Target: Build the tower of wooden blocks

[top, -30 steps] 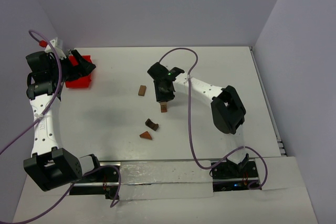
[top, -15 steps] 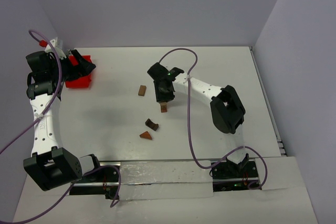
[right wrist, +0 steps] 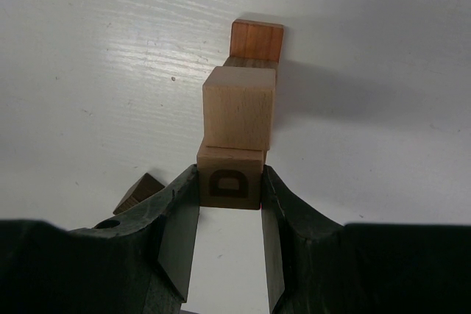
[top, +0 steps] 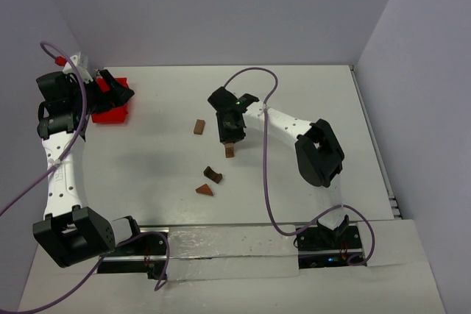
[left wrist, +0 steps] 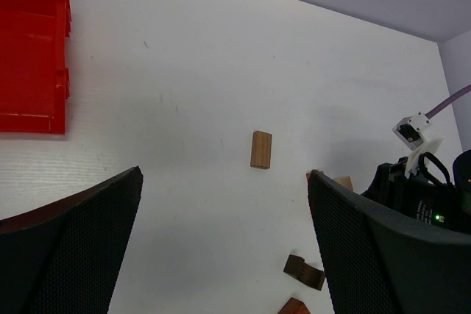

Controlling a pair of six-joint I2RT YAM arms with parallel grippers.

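Gripping the marked block, the right tool may topple the wood block tower on release; the left tool is open.

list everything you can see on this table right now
wood block tower: 1, three blocks showing, tan, pale and reddish-brown, table centre
loose cuboid: 1, tan-brown, lying left of the tower
dark block: 1, dark brown, nearer than the tower
wedge: 1, reddish-brown, beside the dark block
tray: 1, red, far left
table: 1, white
left claw: 1, black, open, by the tray, holding nothing
right claw: 1, black, shut on the tower's nearest block
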